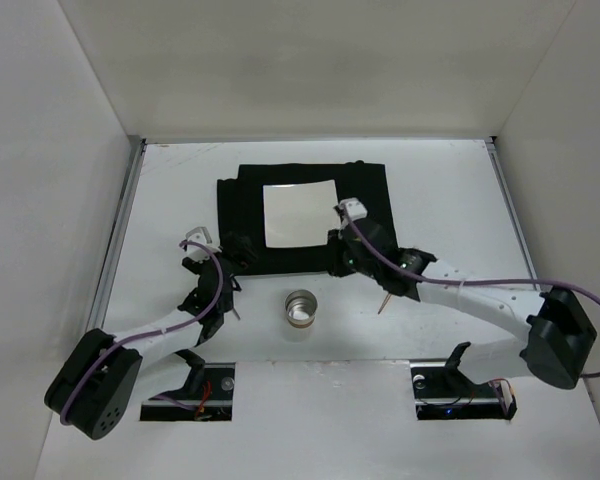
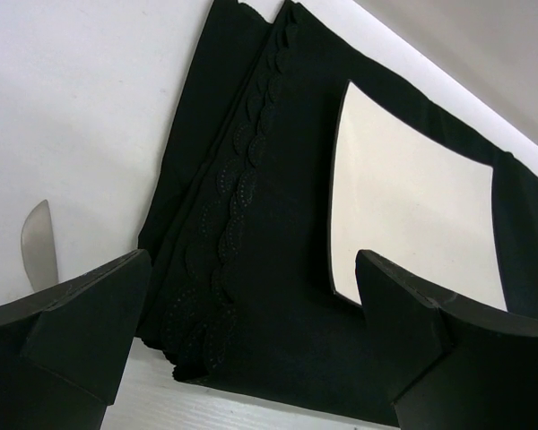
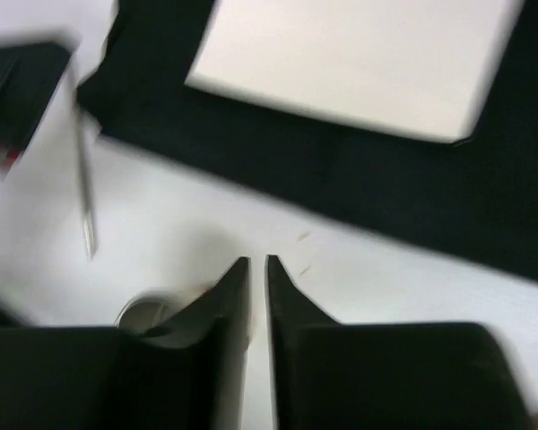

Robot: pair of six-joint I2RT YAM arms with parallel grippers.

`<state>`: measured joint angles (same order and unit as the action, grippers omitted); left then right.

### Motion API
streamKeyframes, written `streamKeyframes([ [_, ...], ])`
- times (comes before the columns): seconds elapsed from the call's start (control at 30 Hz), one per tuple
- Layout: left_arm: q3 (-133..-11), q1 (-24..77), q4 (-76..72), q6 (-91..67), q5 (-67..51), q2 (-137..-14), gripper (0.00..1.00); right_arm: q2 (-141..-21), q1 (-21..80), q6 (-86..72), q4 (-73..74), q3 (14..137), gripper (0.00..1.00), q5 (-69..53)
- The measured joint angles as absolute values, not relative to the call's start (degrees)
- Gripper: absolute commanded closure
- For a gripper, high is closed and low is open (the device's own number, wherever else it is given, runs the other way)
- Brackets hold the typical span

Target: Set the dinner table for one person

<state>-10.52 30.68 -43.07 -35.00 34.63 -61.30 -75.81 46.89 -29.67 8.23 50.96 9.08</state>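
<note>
The dinner table (image 1: 450, 190) is a wide white surface. A black cloth mat (image 1: 375, 195) lies at its middle with a white square plate (image 1: 300, 213) on it. My left gripper (image 1: 228, 258) is open over the mat's near-left corner (image 2: 251, 296), its fingers (image 2: 90, 313) wide apart and empty, with the plate (image 2: 412, 215) ahead to the right. My right gripper (image 1: 338, 262) hovers at the mat's near edge. Its jaws (image 3: 256, 262) are shut to a thin slit with nothing between them, above bare table (image 3: 359, 269), and the plate (image 3: 359, 63) is ahead.
A metal cup (image 1: 301, 308) stands in front of the mat, also seen as a blurred cup (image 3: 148, 313). A knife blade (image 2: 38, 246) lies left of the left fingers. A thin utensil (image 3: 85, 202) lies near the mat's corner. A wooden-handled piece (image 1: 385, 300) pokes out under the right arm.
</note>
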Motion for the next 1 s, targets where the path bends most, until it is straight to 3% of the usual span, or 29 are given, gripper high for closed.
streamKeyframes([
  [0.03,-10.57,30.81,-43.09,-35.00,34.54,-61.45,0.00,-75.83,49.87,-28.67,9.82,51.81,0.64,9.02],
  [0.13,-10.76,31.09,-43.13,-35.00,34.39,-62.06,0.00,-76.12,55.96,-26.68,13.96,53.10,0.51,8.67],
  [0.47,-10.85,31.18,-43.24,-34.98,34.26,-62.06,0.00,-82.06,58.35,-23.73,19.51,54.98,0.49,9.08],
  [0.6,-10.90,31.14,-43.29,-34.98,34.15,-62.15,0.00,-83.83,58.48,-23.92,19.64,55.37,0.58,8.56],
  [0.7,-10.98,31.18,-43.31,-34.98,34.17,-62.17,0.00,-85.69,58.54,-24.38,19.16,55.68,0.81,7.20],
  [0.77,-11.09,31.11,-43.35,-34.98,34.13,-62.46,0.00,-86.83,58.57,-25.19,18.83,55.79,0.91,6.44],
  [1.0,-11.25,31.16,-43.40,-35.00,34.09,-62.54,0.00,-85.01,54.30,-27.03,17.04,56.14,0.92,3.60],
])
